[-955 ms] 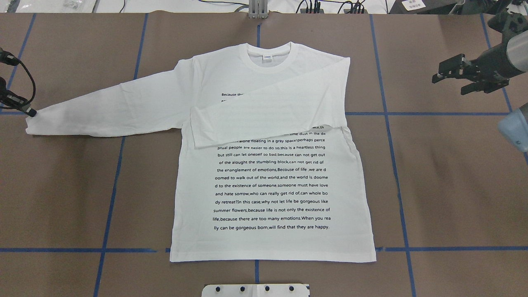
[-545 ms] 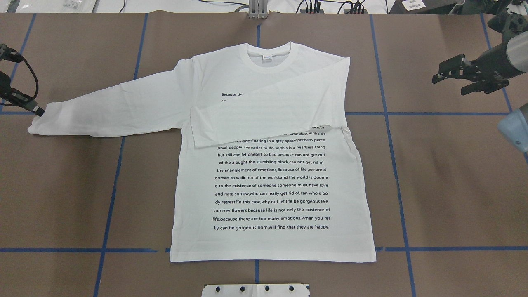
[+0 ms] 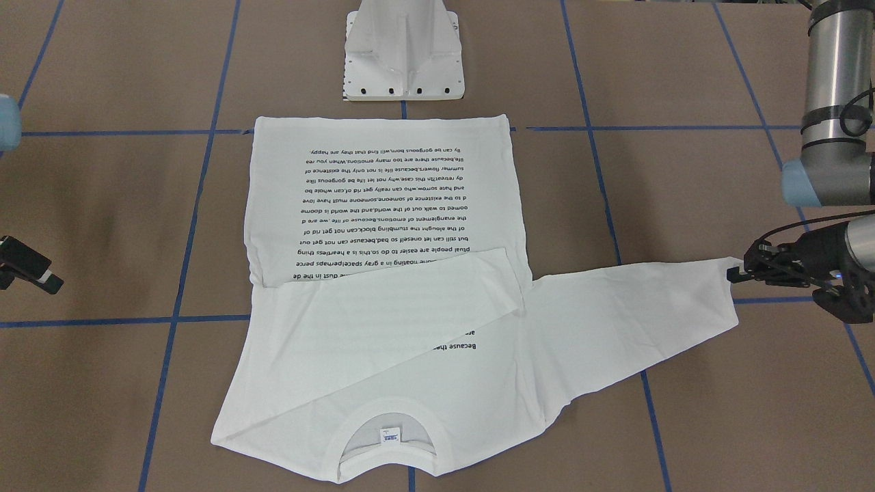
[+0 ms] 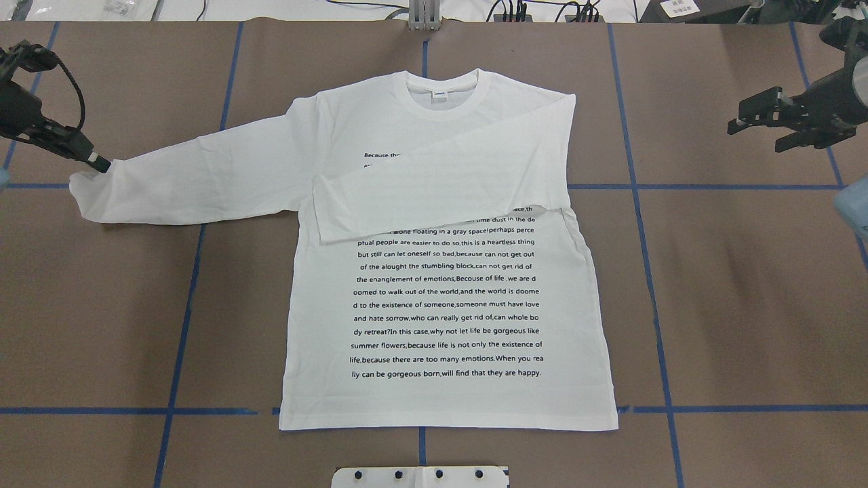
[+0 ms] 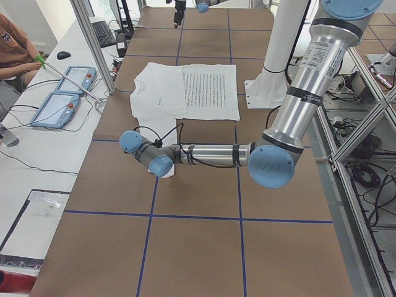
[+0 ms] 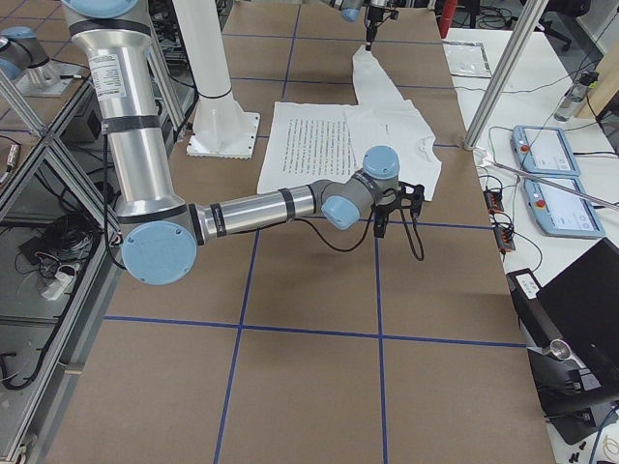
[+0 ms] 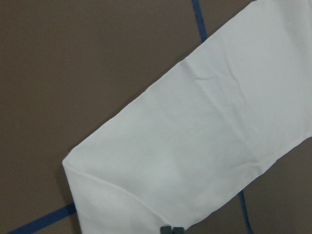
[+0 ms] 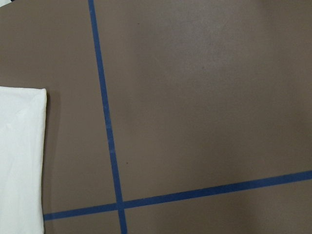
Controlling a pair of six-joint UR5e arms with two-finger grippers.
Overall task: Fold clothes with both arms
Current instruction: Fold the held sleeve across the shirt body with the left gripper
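The clothes are one white long-sleeved T-shirt (image 4: 441,305) lying flat on the brown table with its black text up and its collar (image 4: 442,91) at the far side. One sleeve (image 4: 441,193) is folded across the chest. The other sleeve (image 4: 203,177) stretches out to the left. My left gripper (image 4: 100,164) is shut on that sleeve's cuff, which is raised and curled; the front-facing view shows the same grip (image 3: 733,273). In the left wrist view the fingertips (image 7: 171,229) pinch the cloth (image 7: 204,146). My right gripper (image 4: 759,127) hovers open with nothing in it, off the shirt's right side.
The white pedestal base (image 4: 420,476) stands at the near edge, just below the shirt's hem. Blue tape lines (image 4: 651,271) grid the brown tabletop. Cables and a metal post (image 4: 424,13) sit along the far edge. A person sits at a side desk (image 5: 12,55) with control tablets.
My left gripper has moved right and toward the far edge, lifting the cuff and dragging the sleeve end with it. The right gripper has drifted slightly right and farther away.
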